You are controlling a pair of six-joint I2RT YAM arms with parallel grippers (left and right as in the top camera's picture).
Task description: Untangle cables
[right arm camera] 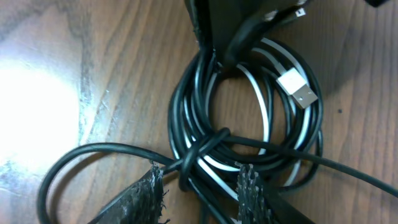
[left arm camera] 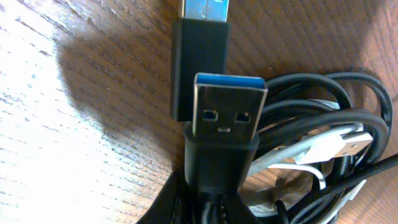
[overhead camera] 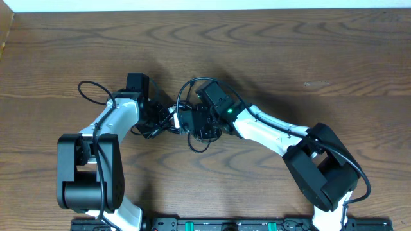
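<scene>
One tangled coil of cords (overhead camera: 192,125) lay at the middle of the bench (overhead camera: 289,51), between the two arms.

Count:
- The white cord (right arm camera: 267,118): one, with one silver plug (right arm camera: 298,90) showing.
- The black cord (right arm camera: 186,106): many turns. How many separate cords made them could not be told from the loops.
- Black plugs with blue tongues: two, a near plug (left arm camera: 227,106) and a far plug (left arm camera: 200,37). They could have belonged to two cords or to one.
- Claws: two.

State of the claws:
- The left claw (overhead camera: 160,120) was together, seemingly clamped on the black cord just below the near plug. Its fingers were not plainly seen.
- The right claw (right arm camera: 204,193) had its fingers (right arm camera: 155,193) apart, straddling black strands just below a knot (right arm camera: 214,142) where one strand wrapped round the bundle.

Step in hand, as judged: the first separation, with one end pinned and the other claw poised at the knot. Nothing lay free of the coil.

Next move called for: a hold on the wrapping strand alone, not the whole bundle, then a slow pull away from the left claw, so the loop would open rather than tighten.
</scene>
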